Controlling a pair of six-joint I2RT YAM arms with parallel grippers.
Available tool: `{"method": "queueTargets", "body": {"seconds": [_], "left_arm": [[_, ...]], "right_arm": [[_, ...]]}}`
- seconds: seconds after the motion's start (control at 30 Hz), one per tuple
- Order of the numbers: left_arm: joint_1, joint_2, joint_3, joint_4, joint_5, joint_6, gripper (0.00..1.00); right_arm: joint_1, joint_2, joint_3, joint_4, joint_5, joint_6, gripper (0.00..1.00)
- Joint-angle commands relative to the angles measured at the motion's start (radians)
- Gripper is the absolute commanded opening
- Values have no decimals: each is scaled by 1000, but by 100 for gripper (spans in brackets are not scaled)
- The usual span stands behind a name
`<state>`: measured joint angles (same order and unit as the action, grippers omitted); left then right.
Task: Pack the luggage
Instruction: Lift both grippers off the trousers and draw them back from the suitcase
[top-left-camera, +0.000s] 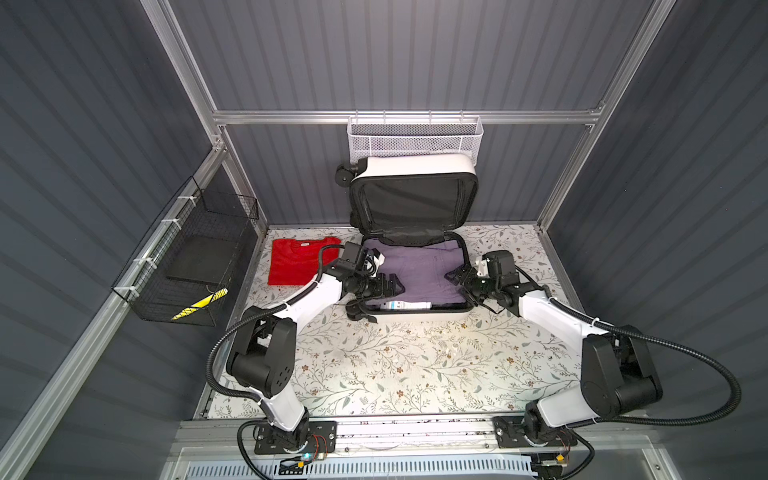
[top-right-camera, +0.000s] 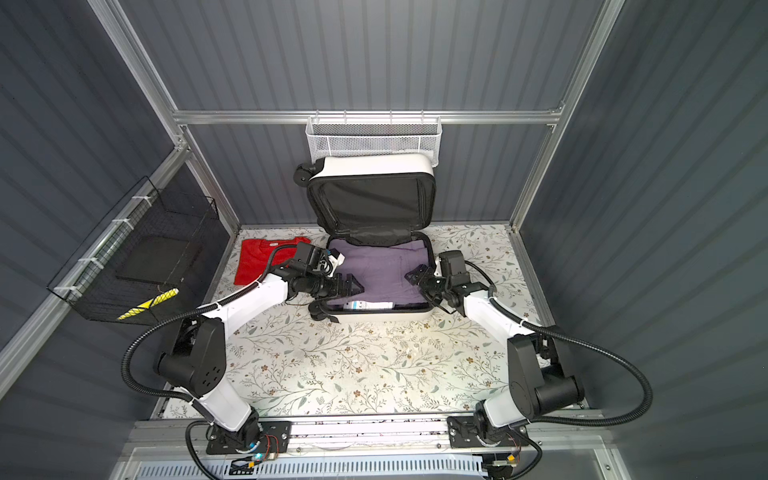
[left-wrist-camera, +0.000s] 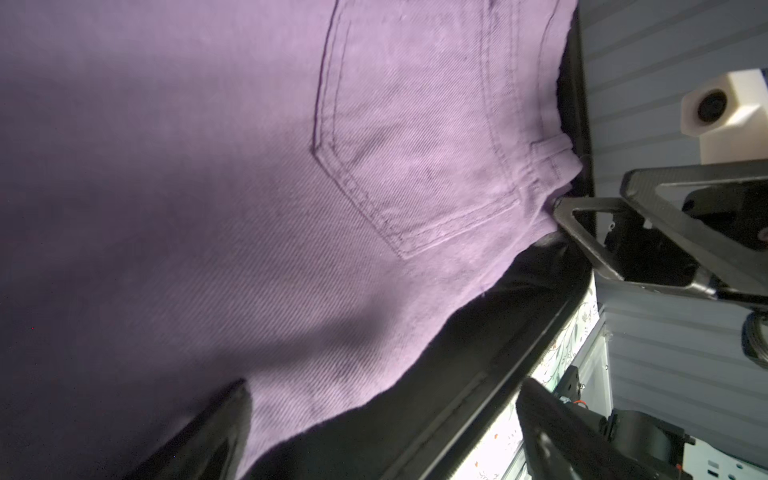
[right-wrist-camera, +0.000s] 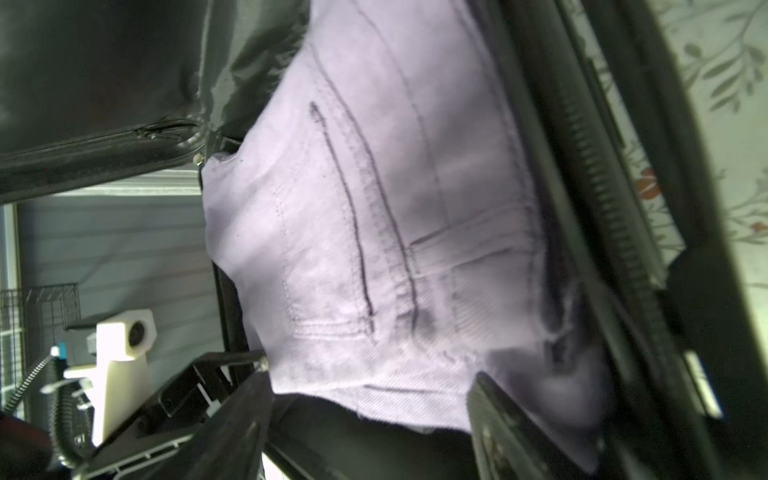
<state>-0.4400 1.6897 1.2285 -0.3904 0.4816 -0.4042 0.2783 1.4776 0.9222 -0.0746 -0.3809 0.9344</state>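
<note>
The luggage (top-left-camera: 415, 316) (top-right-camera: 382, 318) lies open at the back of the table, its black-lined lid standing against the back wall. Folded purple jeans (top-left-camera: 424, 274) (top-right-camera: 378, 270) (left-wrist-camera: 291, 166) (right-wrist-camera: 374, 208) fill its base. A folded red T-shirt (top-left-camera: 297, 262) (top-right-camera: 259, 262) lies on the table left of the case. My left gripper (top-left-camera: 395, 286) (top-right-camera: 353, 286) (left-wrist-camera: 384, 399) hangs open over the jeans' left part. My right gripper (top-left-camera: 459, 284) (top-right-camera: 417, 282) (right-wrist-camera: 370, 386) stands open at the base's right rim, its fingers on either side of the jeans' edge.
A white mesh basket (top-left-camera: 415, 139) hangs on the back wall above the lid. A black wire basket (top-left-camera: 187, 266) on the left wall holds a flat black thing and a yellow-and-black item (top-left-camera: 199, 305). The floral table (top-left-camera: 415, 365) stretches in front of the case.
</note>
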Motion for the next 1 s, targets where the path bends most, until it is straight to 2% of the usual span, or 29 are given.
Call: {"method": "queueTargets", "body": {"seconds": [0.0, 0.03, 0.13, 0.2, 0.4, 0.47, 0.57, 0.63, 0.67, 0.73, 0.87, 0.97], "left_arm": [[-3, -70, 75, -70, -46, 43, 100], [-3, -80, 84, -81, -67, 49, 100], [-3, -108, 101, -99, -142, 53, 100], [-2, -124, 104, -111, -237, 53, 100], [41, -158, 73, -98, -366, -3, 100], [60, -174, 45, -60, -350, -19, 100], [90, -179, 26, -31, -333, -36, 100], [116, -160, 37, -35, -314, -35, 100], [131, -145, 42, -36, -291, -22, 100], [153, -118, 42, -19, -260, 7, 100], [179, -58, 47, 31, -206, 50, 100], [181, -2, 77, 53, -183, 76, 100]], "right_arm": [[-4, -64, 65, -102, 34, -86, 83], [-5, -81, 78, -136, 89, -108, 86], [-18, -127, 97, -200, 132, -164, 98], [-33, -156, 104, -230, 141, -197, 99], [-111, -249, 91, -290, 156, -234, 99], [-152, -280, 81, -309, 165, -161, 99], [-238, -328, 24, -275, 75, -77, 99], [-282, -351, -37, -205, 55, -37, 99], [-300, -388, -70, -165, 6, -28, 99], [-322, -398, -97, -136, -45, -44, 99], [-322, -331, -54, -248, -67, -135, 99], [-322, -292, -70, -245, -99, -150, 99]]}}
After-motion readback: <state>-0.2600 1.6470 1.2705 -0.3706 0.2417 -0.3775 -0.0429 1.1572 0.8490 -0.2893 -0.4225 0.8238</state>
